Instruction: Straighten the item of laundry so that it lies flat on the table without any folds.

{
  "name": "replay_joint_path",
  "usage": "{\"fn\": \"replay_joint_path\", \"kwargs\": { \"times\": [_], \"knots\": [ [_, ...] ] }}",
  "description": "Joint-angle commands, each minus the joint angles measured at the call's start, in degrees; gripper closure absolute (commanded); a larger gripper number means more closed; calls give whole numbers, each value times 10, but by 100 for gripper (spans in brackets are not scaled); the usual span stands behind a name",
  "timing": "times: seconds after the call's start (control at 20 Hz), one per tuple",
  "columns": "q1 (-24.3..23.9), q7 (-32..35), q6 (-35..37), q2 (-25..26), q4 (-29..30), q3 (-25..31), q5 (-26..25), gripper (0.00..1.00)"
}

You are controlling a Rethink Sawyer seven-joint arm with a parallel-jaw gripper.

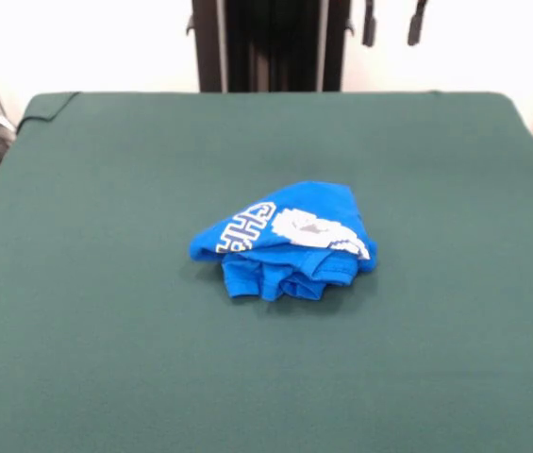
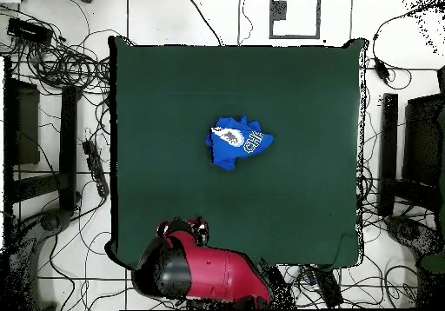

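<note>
The item of laundry (image 1: 285,241) is a small bright blue T-shirt, crumpled in a folded heap near the middle of the dark green table (image 1: 106,330). Its white-and-grey graphic and white block letters face up, and bunched folds lie along its near edge. It shows in the overhead view (image 2: 237,142) too, also mid-table (image 2: 304,90). My gripper (image 1: 393,24) hangs drawn back at the top edge, above the table's far side and well away from the shirt. Its two dark fingers are apart with nothing between them. The red arm (image 2: 204,271) sits at the table's bottom edge in the overhead view.
The robot's black pedestal (image 1: 271,42) stands behind the table's far edge. Cables and dark equipment (image 2: 52,64) lie on the floor around the table.
</note>
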Motion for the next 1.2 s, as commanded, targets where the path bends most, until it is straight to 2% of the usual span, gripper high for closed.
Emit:
{"fn": "replay_joint_path", "kwargs": {
  "times": [0.05,0.3,0.7,1.05,1.2],
  "knots": [
    [79,62,242,53,-109,-80,-55,0],
    [69,72,206,69,-112,-70,-68,0],
    [46,96,59,188,-115,-32,-76,0],
    [49,97,-40,277,-163,-32,-74,0],
    [50,91,-56,303,-192,-32,-66,0]
  ]
}}
